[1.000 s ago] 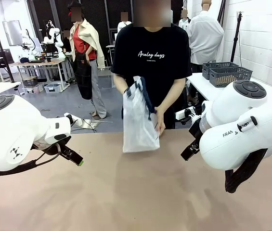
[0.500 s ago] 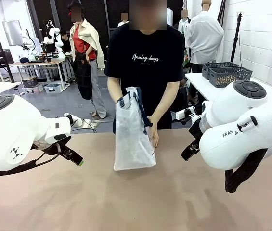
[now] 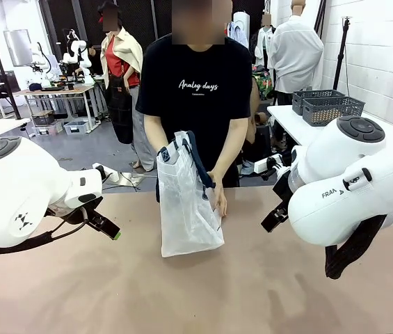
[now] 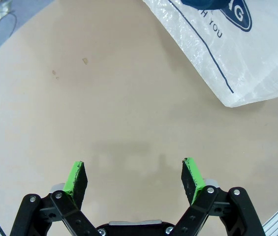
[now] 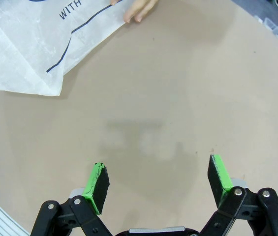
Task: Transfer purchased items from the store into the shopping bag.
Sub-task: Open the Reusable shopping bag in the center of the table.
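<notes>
A person at the far side holds the shopping bag (image 3: pixel 188 205) upright on the brown table (image 3: pixel 196 292), one hand at its navy handles and the other against its right side. The bag is whitish and translucent with navy print. My left gripper (image 3: pixel 111 229) hovers at the left, well clear of the bag, and its jaws stand open over bare table (image 4: pixel 135 177), with the bag's corner (image 4: pixel 237 59) at the upper right. My right gripper (image 3: pixel 271 220) hovers at the right, open with nothing between its fingers (image 5: pixel 159 179); the bag (image 5: pixel 25 49) and the person's fingertips (image 5: pixel 139 9) lie ahead. The purchased items are out of view.
Two dark grey lattice baskets (image 3: pixel 328 106) stand on a white table at the back right. Bare brown tabletop stretches between both arms and in front of the bag.
The person has shifted left and brought the bag lower and nearer to me on the table. Neither arm has moved.
</notes>
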Controlling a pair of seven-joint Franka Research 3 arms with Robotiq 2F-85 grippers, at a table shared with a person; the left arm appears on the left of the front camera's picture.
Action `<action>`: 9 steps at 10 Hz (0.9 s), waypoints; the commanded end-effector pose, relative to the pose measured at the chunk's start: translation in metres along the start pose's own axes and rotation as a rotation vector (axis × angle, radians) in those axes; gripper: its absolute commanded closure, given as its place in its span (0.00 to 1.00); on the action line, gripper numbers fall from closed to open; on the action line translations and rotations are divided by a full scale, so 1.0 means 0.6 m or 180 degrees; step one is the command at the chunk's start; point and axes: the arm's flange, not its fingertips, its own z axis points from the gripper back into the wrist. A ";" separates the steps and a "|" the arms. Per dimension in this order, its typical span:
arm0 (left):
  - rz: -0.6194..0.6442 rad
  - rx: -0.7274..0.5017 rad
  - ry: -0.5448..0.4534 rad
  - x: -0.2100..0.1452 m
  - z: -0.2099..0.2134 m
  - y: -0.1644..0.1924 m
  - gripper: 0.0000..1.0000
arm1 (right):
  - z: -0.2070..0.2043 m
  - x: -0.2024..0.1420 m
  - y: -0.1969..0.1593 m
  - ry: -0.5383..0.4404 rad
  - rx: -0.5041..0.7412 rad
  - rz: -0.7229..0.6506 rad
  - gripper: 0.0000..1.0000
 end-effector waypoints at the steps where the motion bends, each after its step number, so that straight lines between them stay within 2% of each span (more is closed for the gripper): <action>1: 0.0007 0.0002 -0.0001 -0.001 0.000 0.002 0.00 | 0.000 0.000 0.000 0.0000 0.0001 -0.0002 0.00; 9: 0.0007 0.0002 -0.0001 -0.001 0.000 0.002 0.00 | 0.000 0.000 0.000 0.0000 0.0001 -0.0002 0.00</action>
